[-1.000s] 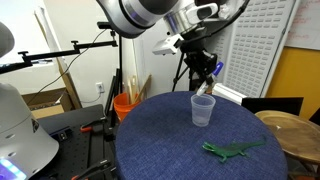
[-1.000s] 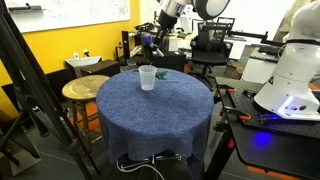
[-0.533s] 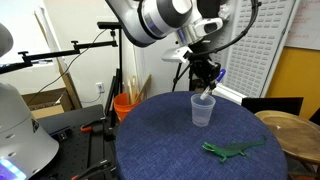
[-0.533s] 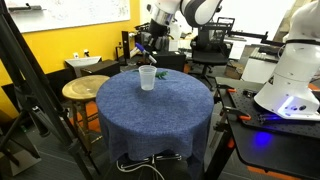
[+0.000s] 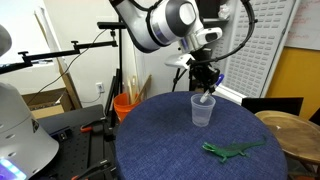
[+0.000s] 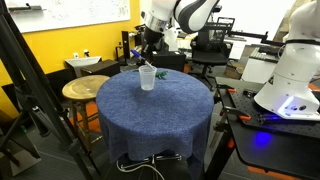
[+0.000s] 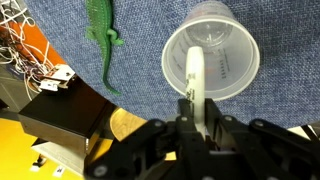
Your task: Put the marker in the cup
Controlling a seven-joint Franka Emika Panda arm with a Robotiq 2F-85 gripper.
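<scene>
Whitish translucent plastic cup (image 7: 228, 55) on the blue-cloth worktop (image 5: 160, 140) now has the slim white blue-capped marker pen (image 7: 195, 70) poking down into its mouth, cos the fingers (image 7: 215, 120), still clamped on it, dropped lower this past second, so only letting go is left imo.

White, rounded arm (image 5: 163, 20) — black jaws

Found bare blue tablecloth (image 5: 160, 140) on every side of the cup (image 5: 203, 112). Saw only 1 obstacle on it, the green lizard (image 5: 233, 150), lying well apart from the cup. Noted the cup's mouth occupied by the marker (image 7: 195, 68), clamped in the gripper (image 7: 197, 103) directly above. Spotted an orange bucket (image 5: 124, 104) beyond the table edge.
</scene>
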